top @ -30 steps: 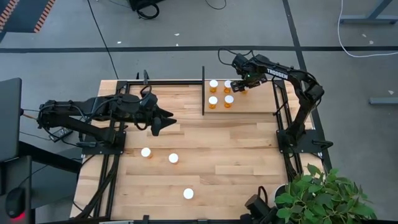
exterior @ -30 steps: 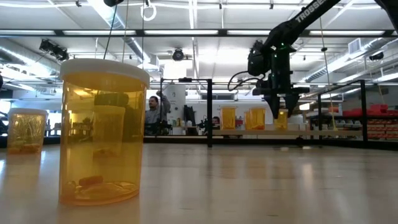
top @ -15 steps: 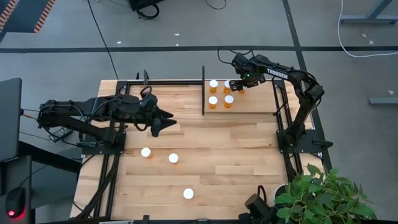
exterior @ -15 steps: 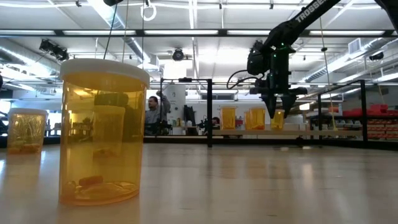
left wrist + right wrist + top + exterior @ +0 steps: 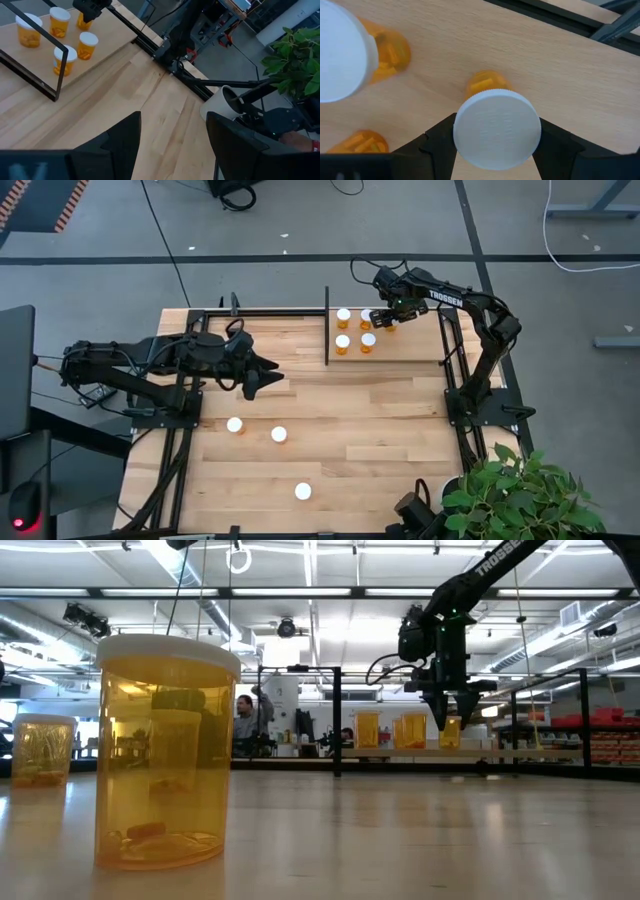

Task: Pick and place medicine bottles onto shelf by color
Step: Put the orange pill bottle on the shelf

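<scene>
Four orange medicine bottles with white caps (image 5: 343,315) (image 5: 342,342) (image 5: 367,341) stand on their bases on the pale shelf (image 5: 410,345) at the table's far right. My right gripper (image 5: 385,316) is above the shelf beside them, shut on a fifth bottle (image 5: 450,732). Three more bottles (image 5: 234,424) (image 5: 279,434) (image 5: 303,491) stand on the planked tabletop; one (image 5: 165,750) looms close in the low view. My left gripper (image 5: 262,375) waits open over the table's left half, its fingers apart in the left wrist view (image 5: 172,145). My right gripper pinches the bottle's white cap (image 5: 497,127) between its two fingers (image 5: 440,140), which come from above, pointing down. The bottle is upright, its orange body (image 5: 485,82) below the cap. Its base is level with the shelf top; whether it rests there I cannot tell.
Thin black bars (image 5: 327,325) edge the shelf, one upright post on its left side. Black frame rails run along the table's left (image 5: 180,450) and right (image 5: 460,430) sides. A green plant (image 5: 510,495) sits at the near right corner. Bare planks lie between the loose bottles and the shelf.
My right gripper has barely moved, holding its bottle upright. The left arm has kept still.
</scene>
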Robot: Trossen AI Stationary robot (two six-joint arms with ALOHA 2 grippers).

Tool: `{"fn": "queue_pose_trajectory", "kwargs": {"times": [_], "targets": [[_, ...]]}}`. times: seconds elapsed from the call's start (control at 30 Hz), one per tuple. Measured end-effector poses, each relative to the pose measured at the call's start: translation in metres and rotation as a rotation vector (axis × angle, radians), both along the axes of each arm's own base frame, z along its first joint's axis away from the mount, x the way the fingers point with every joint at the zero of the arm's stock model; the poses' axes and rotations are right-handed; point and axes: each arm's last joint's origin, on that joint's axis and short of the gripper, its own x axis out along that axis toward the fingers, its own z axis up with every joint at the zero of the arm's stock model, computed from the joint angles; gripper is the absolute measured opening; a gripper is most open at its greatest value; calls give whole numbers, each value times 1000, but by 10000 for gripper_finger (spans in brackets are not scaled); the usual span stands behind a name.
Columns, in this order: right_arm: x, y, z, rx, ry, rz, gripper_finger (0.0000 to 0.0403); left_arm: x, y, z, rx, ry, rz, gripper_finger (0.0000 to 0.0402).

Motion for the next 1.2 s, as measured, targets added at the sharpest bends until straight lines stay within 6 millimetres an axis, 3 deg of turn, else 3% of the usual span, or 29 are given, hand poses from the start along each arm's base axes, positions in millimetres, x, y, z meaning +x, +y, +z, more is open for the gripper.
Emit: {"fn": "queue_pose_trajectory", "kwargs": {"times": [0.2, 0.53, 0.77, 1.2], "targets": [[0, -1, 0, -5, -3, 5, 228, 0, 0, 0, -1, 0, 0, 231], [1, -1, 0, -16, -3, 7, 291, -1, -4, -1, 3, 12, -22, 231], [2, 1, 1, 6, -10, 15, 305, -1, -4, -2, 5, 18, -22, 231], [11, 15, 29, 61, 34, 65, 305, -6, -4, -9, 65, 114, -47, 231]]}}
